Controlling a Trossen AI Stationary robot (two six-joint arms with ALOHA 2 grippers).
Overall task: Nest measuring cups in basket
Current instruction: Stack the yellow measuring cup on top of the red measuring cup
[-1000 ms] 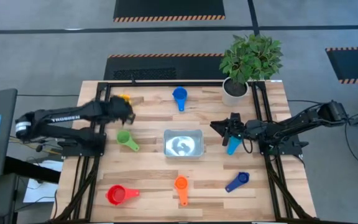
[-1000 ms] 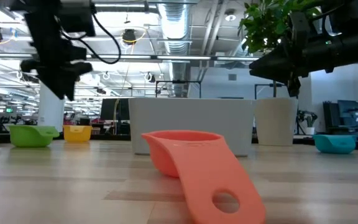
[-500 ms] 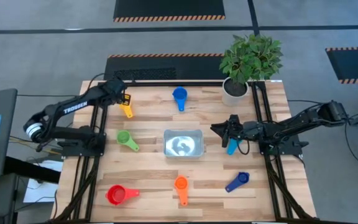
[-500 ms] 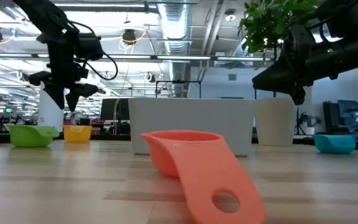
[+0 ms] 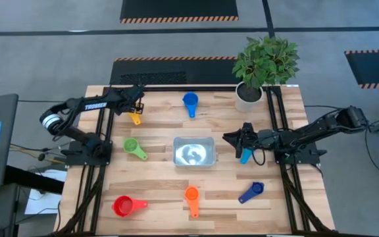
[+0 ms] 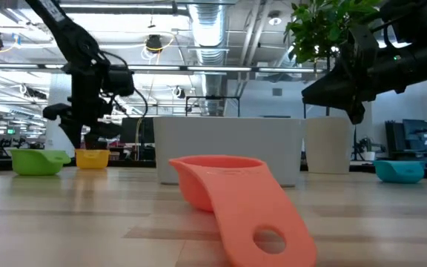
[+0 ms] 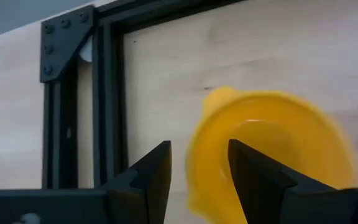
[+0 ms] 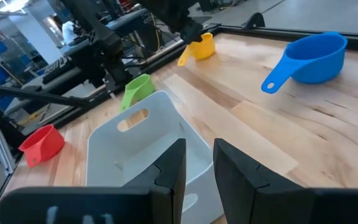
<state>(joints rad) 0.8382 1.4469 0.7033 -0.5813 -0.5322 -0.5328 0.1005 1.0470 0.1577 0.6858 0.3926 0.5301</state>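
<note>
The yellow cup [image 5: 134, 117] sits upright near the table's far left corner. My left gripper [image 5: 137, 105] hangs just above it, open. In the left wrist view [image 7: 199, 148] one finger stands outside the yellow cup's [image 7: 272, 149] wall and the other over its hollow. The silvery basket [image 5: 193, 151] lies mid-table. My right gripper [image 5: 237, 137] hovers to its right, open a little and holding nothing, with the light blue cup [image 5: 245, 157] beneath the arm. Blue [image 5: 190, 102], green [image 5: 133, 147], red [image 5: 125, 207], orange [image 5: 191, 197] and dark blue [image 5: 251, 192] cups lie scattered about. My left gripper comes from above with its open fingers on either side of the yellow cup's rim [image 7: 194, 168], on the side facing the table's left edge. I cannot tell whether either finger touches it. The cup rests on the table.
A potted plant [image 5: 263, 66] in a white pot stands at the far right corner. Black frame rails [image 5: 104, 99] run along the left, far and right edges. Bare wood lies between the basket and the near-side cups.
My left gripper has swung toward the table's far edge and then come down over the yellow cup. My right gripper has dipped slightly beside the basket. No cup has moved.
</note>
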